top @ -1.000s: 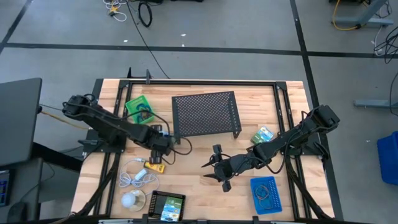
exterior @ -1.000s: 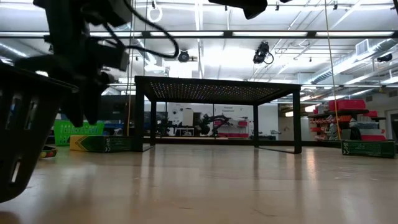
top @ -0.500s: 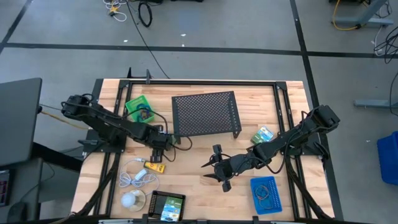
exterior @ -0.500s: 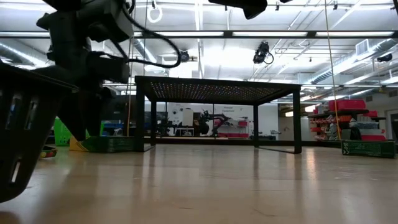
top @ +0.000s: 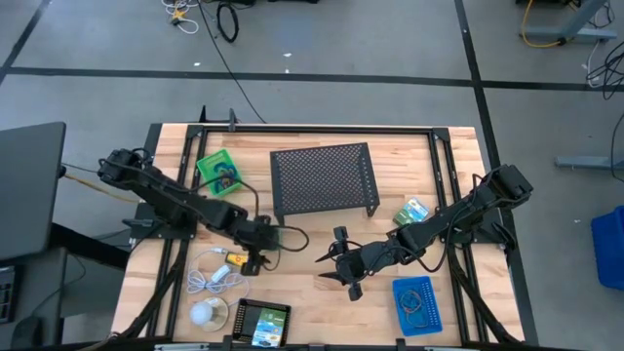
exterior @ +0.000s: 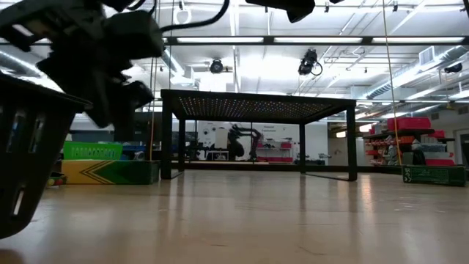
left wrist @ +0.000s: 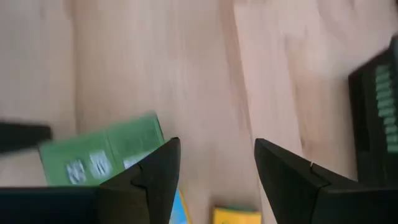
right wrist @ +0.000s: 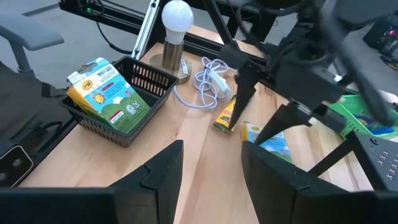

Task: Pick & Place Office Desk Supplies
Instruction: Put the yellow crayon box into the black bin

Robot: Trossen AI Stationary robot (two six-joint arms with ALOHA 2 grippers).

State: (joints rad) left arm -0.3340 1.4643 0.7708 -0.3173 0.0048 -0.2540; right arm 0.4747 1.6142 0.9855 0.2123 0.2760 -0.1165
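Left gripper (top: 255, 259): held open and empty above the yellow block (top: 238, 258), beside the white cable (top: 213, 276).
Right gripper (top: 341, 265): parted, nothing held, at table centre.
Blue tray (top: 417, 304): lying near the right front edge.

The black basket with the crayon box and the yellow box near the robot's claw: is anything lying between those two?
Yes. In the right wrist view, a coiled white cable lies on the wood between the black basket and the yellow box; the lamp bulb stands beside it.
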